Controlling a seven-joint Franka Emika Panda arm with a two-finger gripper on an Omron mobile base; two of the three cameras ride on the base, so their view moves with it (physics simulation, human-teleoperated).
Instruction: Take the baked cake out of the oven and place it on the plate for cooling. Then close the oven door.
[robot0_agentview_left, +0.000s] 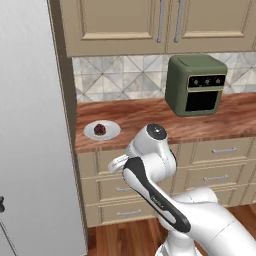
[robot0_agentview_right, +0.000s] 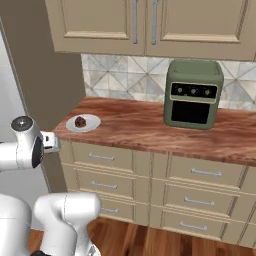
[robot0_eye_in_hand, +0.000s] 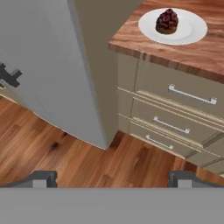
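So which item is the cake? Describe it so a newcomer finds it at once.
Find the wooden counter under the tiled wall. At its left end lies a white plate. The cake sits on it, small, round, dark reddish-brown, unlike the boxy green appliance further right.

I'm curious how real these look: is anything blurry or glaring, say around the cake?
Hand view: cake on plate crisp, no glare, faint shadow. Left base view: cake small and soft, even lighting. Right base view: green countertop oven sharp, evenly lit.

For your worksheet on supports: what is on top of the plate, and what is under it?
On the plate sits the cake, upright near its middle. Under the plate is the wooden counter, near its corner. The counter patch beneath the plate is covered.
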